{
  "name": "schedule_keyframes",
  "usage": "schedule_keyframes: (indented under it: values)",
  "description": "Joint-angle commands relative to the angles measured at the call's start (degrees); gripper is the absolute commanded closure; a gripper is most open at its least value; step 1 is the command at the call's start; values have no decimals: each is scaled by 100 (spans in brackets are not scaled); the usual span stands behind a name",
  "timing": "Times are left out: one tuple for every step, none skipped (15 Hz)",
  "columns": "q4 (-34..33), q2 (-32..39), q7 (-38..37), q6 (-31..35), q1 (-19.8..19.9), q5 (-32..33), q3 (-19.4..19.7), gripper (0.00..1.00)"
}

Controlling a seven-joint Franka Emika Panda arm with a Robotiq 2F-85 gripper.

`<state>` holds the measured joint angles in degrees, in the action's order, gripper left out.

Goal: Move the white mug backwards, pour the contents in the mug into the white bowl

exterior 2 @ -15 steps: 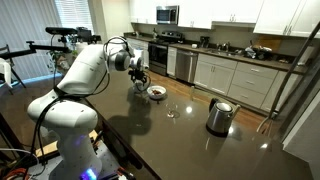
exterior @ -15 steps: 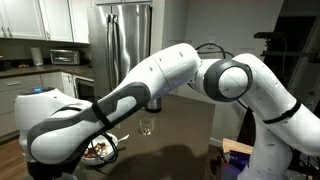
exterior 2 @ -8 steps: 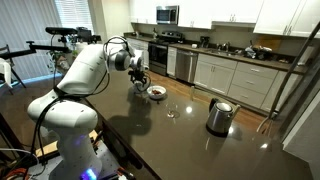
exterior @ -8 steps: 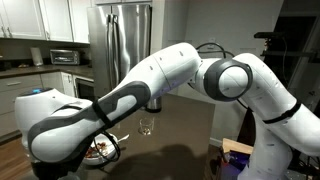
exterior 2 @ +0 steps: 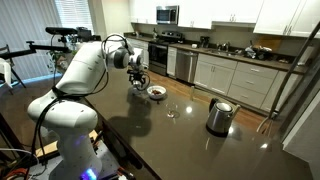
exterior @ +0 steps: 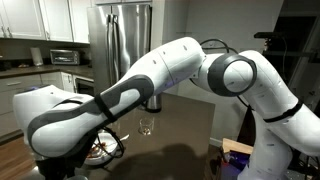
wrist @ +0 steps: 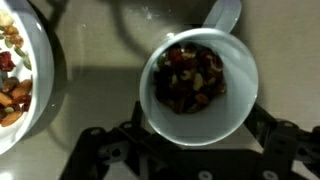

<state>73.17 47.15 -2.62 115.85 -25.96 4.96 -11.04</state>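
White mug (wrist: 200, 85) fills the middle of the wrist view, upright on the table (wrist: 95, 95), handle at the top edge of the picture, dark brown and red bits inside. Fingers (wrist: 285, 140) spread wide open, one on each side of the mug at the bottom of the view. Can't tell whether they touch the mug wall. White bowl (wrist: 15, 70) just beside the mug at the left edge, holding brown bits; a strip of table shows between the two.

In an exterior view the arm (exterior 2: 85, 70) reaches over the dark table (exterior 2: 200, 150) with its wrist pointing down next to the bowl (exterior 2: 157, 92) – mug itself too small to pick out there. Clear glass (exterior 2: 172, 110) stands further along, steel kettle (exterior 2: 219, 116) well apart from the bowl. In an exterior view the arm (exterior: 150, 80) blocks most of the scene – glass (exterior: 147, 126) visible behind it.
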Motion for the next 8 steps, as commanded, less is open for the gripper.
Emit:
schedule_keyframes:
  values:
    - [582,-457,-1,-30,74,-73,-53,0]
    - [705,-516,-13,39,86,-95,-61,0]
    - [810,-573,-27,83,91,-114,-65,0]
    - [948,-637,-51,156,99,-145,-72,0]
    - [1048,-684,-64,184,101,-163,-74,0]
    - [1174,-745,-71,231,112,-196,-86,0]
    - [1293,-802,-81,274,116,-217,-87,0]
    - [1375,-840,-110,285,135,-211,-115,0]
